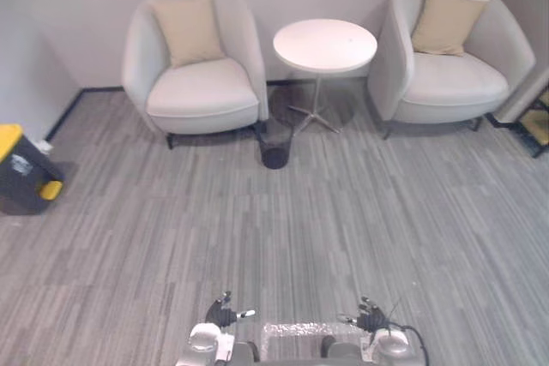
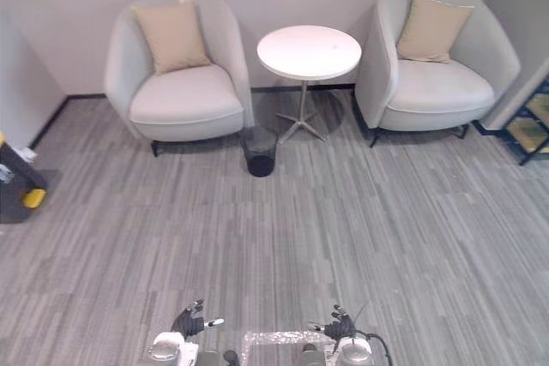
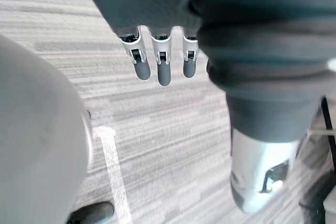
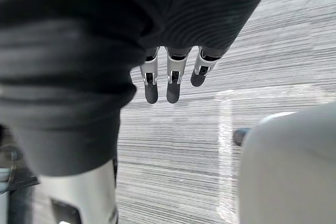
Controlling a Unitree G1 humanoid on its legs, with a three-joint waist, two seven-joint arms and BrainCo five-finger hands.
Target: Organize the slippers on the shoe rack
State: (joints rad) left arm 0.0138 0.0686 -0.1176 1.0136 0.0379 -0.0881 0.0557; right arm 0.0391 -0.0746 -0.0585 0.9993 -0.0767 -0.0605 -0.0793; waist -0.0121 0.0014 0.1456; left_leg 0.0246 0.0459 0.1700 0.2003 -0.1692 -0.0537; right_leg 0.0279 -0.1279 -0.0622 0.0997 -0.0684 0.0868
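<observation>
The left hand (image 1: pixel 225 312) and the right hand (image 1: pixel 371 315) sit low at the bottom edge of the frame, left and right of centre, well apart from each other above the grey striped carpet (image 1: pixel 300 212). Both are slack: the left wrist view shows its fingers (image 3: pixel 163 72) straight and spread over bare carpet, and the right wrist view shows its fingers (image 4: pixel 172 87) the same way, neither closed on anything. At the right edge of the frame, about mid-height, stands part of a dark-framed rack (image 2: pixel 530 122) with something pale yellow on a shelf, too small to tell what it is. In the upper left is a pale armchair (image 1: pixel 202 92) with a beige cushion (image 1: pixel 187 30), and in the upper right a second armchair (image 1: pixel 450 83) with its own cushion (image 1: pixel 446 21). A round white table (image 1: pixel 324 45) stands between them, with a dark bin (image 1: pixel 275 145) on the floor just in front. A black and yellow object (image 1: pixel 24 169) sits at the left edge.
</observation>
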